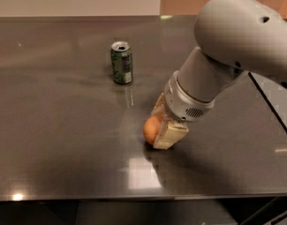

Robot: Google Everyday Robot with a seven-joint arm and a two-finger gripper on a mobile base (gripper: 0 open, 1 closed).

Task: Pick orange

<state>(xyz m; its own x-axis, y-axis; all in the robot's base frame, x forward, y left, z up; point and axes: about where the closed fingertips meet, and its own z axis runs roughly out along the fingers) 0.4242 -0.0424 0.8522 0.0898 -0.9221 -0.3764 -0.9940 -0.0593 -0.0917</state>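
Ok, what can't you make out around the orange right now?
Camera view:
- Right side of the orange: hidden behind the gripper.
- Whether the orange rests on the table: its underside is in shadow.
- Label of the can: too blurred to read.
- Upper part of the arm: cut off by the right edge.
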